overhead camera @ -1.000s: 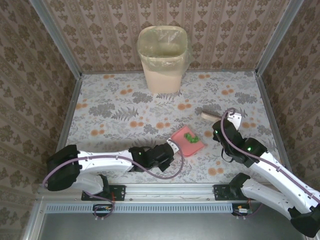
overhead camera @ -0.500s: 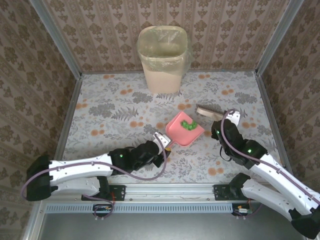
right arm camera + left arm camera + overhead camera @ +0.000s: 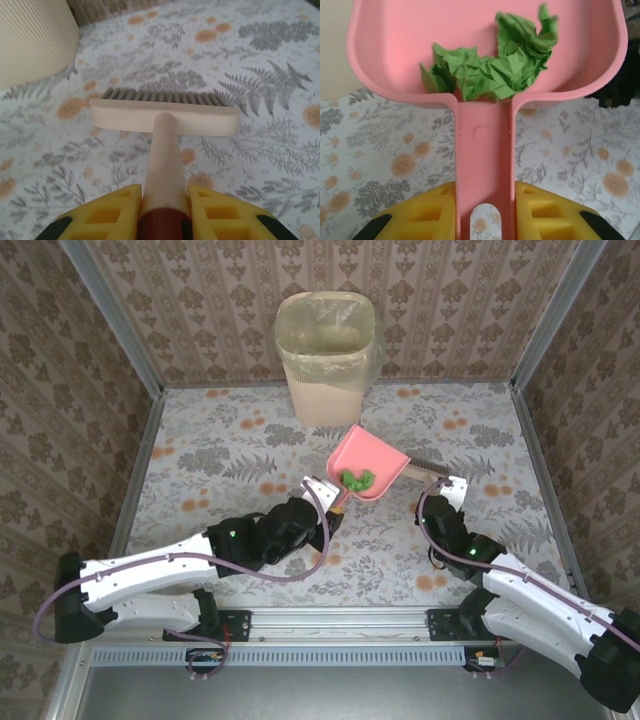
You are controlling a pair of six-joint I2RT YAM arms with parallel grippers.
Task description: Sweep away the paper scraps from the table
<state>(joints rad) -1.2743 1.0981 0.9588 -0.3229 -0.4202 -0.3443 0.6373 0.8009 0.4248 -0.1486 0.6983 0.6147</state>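
1. The left gripper (image 3: 484, 205) is pinched on the dustpan (image 3: 470, 35). Its yellow fingers (image 3: 420, 217) press on either side of the flat pink handle.
2. The scraps (image 3: 490, 70) are one green crumpled wad inside the dustpan. The wad lies against the rear wall where the handle joins, just ahead of the left gripper. The pieces cannot be counted separately.
3. The dustpan is held above the table (image 3: 215, 465) with its mouth toward the far edge. In the top view it sits between the table's centre and the bin (image 3: 325, 360).
4. The right gripper (image 3: 162, 200) is pressed together around the round wooden handle of the brush (image 3: 162, 116).
5. The brush head lies crosswise just ahead of the right gripper, with its bristles on the side toward the far edge. Whether the bristles touch the table cannot be told.
6. In the top view the brush head is just right of the dustpan and partly hidden behind it. The scraps are near the left gripper but not in contact with it.
7. The table carries a white-grey leaf print with orange flowers.
8. The bin is cream and lined with a clear bag. It stands upright at the middle of the far edge.
9. Brown damask walls (image 3: 190, 300) close the left, far and right edges.
10. Metal rails (image 3: 138, 465) run along the table's edges, and both arm bases sit at the near edge.
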